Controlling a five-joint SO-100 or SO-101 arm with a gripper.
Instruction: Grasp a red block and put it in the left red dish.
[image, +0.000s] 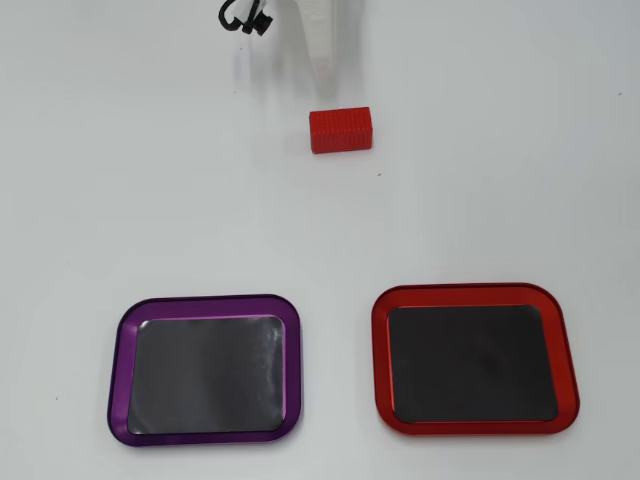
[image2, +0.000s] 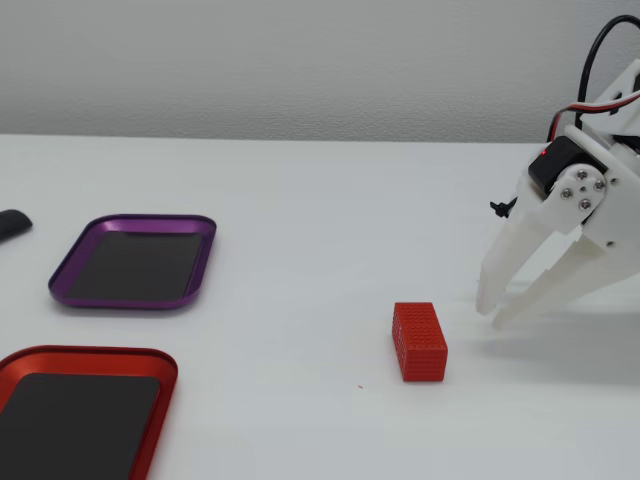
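Note:
The red block (image: 341, 130) lies on the white table, a small ribbed brick; in the fixed view it (image2: 419, 341) sits at centre right. My white gripper (image2: 491, 316) hangs just right of the block and slightly above the table, apart from it. Its fingers form a narrow V with the tips a little apart, holding nothing. In the overhead view only part of the gripper (image: 322, 68) shows, just beyond the block's far side. The red dish (image: 378, 360) is empty at lower right in the overhead view and at lower left in the fixed view (image2: 90, 352).
A purple-rimmed tray (image: 118, 370) of the same shape lies empty beside the red dish; in the fixed view it (image2: 130, 220) is behind it. A dark object (image2: 12, 224) lies at the left edge. Black cables (image: 245, 18) hang by the arm.

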